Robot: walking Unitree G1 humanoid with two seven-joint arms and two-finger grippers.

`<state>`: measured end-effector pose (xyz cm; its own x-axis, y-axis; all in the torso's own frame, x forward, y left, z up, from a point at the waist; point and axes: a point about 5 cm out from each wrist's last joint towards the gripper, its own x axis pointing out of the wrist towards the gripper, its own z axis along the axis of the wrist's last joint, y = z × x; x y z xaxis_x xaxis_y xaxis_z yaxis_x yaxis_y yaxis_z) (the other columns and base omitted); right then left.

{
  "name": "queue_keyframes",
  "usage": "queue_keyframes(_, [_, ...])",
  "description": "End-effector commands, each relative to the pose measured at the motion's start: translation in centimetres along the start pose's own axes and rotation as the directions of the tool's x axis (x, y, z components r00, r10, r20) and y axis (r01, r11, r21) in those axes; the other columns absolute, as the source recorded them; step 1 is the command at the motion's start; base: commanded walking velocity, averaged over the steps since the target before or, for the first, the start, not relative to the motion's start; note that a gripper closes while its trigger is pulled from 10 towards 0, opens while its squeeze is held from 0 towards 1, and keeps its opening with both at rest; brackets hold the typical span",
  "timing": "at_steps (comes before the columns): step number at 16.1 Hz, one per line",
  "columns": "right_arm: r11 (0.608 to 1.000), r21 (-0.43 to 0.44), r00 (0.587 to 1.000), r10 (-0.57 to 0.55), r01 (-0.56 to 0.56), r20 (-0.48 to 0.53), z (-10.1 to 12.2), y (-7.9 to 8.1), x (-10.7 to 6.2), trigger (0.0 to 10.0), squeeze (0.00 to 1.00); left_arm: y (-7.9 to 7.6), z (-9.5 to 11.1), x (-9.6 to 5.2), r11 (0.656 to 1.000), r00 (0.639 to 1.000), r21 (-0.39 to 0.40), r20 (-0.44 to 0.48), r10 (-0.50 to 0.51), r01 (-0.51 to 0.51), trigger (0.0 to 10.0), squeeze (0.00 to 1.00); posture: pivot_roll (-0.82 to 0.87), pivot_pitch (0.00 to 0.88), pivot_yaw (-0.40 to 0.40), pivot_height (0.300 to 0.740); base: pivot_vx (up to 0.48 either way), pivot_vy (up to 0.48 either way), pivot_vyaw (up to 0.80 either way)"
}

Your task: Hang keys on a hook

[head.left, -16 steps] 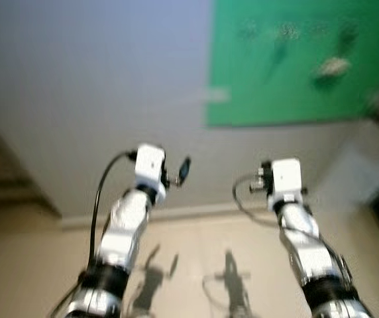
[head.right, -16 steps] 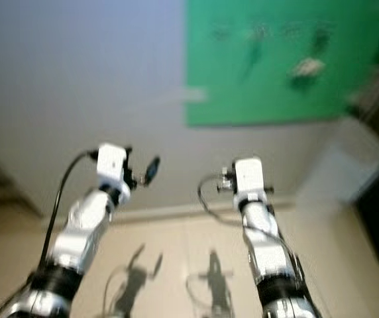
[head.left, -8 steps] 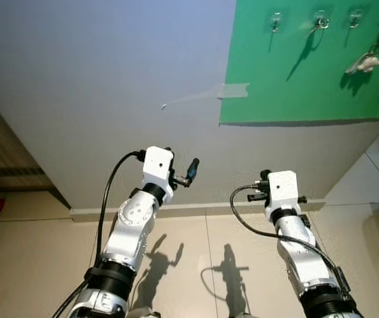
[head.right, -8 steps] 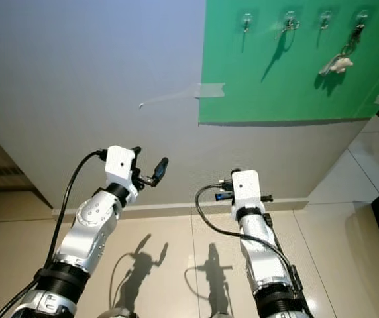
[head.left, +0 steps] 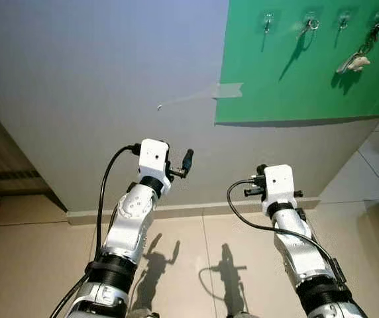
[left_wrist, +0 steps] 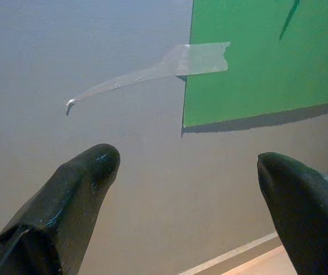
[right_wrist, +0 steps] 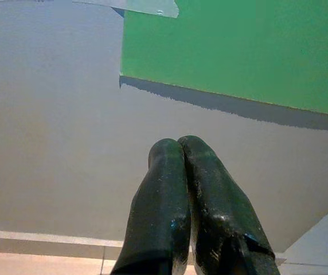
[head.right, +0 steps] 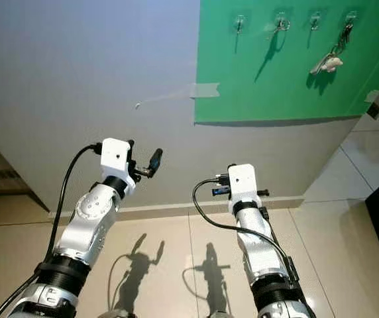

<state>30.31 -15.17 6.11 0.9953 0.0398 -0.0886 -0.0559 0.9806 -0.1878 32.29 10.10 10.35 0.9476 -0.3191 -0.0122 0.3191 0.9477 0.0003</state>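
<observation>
The keys (head.left: pixel 354 61) hang from the rightmost hook (head.left: pixel 378 18) on the green board (head.left: pixel 295 73) — small, details unclear. The left gripper (left_wrist: pixel 190 189) is spread apart; the right gripper (right_wrist: pixel 180 150) is pressed together, empty — both face the wall (head.left: pixel 97 79).

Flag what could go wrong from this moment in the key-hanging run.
The keys already hang on the far-right hook; a reach along the green board could knock them off. The tape holding that board's corner is peeling, so a bump may loosen it. Left gripper is open and empty; right gripper is shut.
</observation>
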Motion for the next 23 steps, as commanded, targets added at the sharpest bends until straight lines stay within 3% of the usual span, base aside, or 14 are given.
queue_keyframes(1, [1.0, 0.002, 1.0, 0.007, -0.007, -0.01, 0.0, 0.2, 0.2, 10.0, 0.0, 0.0, 0.4, 0.1, 1.0, 1.0, 0.003, 0.008, 0.007, -0.008, 10.0, 0.0, -0.02, 0.0, 0.006, 0.74, -0.48, 0.0, 0.0])
queue_keyframes(8, [1.0, 0.001, 1.0, 0.005, -0.005, -0.022, -0.5, 0.2, -0.2, 10.0, 0.0, 0.7, 0.6, 0.0, 0.998, 0.998, -0.008, 0.02, 0.058, -0.058, 10.0, 0.0, -0.03, 0.0, 0.012, 0.74, -0.156, 0.0, 0.0])
queue_keyframes(16, [1.0, -0.027, 1.0, 0.002, -0.002, 0.01, -0.4, 0.1, -0.6, 10.0, 0.0, 0.6, 0.4, -0.2, 0.999, 0.999, 0.024, 0.02, 0.037, -0.037, 10.0, 0.0, -0.05, 0.0, 0.021, 0.74, 0.0, 0.0, 0.0])
queue_keyframes(21, [1.0, -0.009, 1.0, 0.02, -0.02, -0.008, -0.7, 0.7, -0.7, 10.0, 0.0, 0.7, 0.0, -0.8, 1.0, 1.0, -0.007, 0.017, 0.003, -0.003, 10.0, 0.0, -0.04, 0.0, 0.018, 0.74, 0.0, 0.0, -0.56])
queue_keyframes(23, [0.998, 0.017, 0.998, 0.06, -0.06, 0.003, -0.4, 1.4, -0.5, 10.0, 0.0, 1.4, -0.5, -1.4, 1.0, 1.0, 0.029, -0.003, 0.009, -0.009, 10.0, 0.0, -0.02, 0.0, 0.01, 0.74, 0.0, 0.0, -0.56])
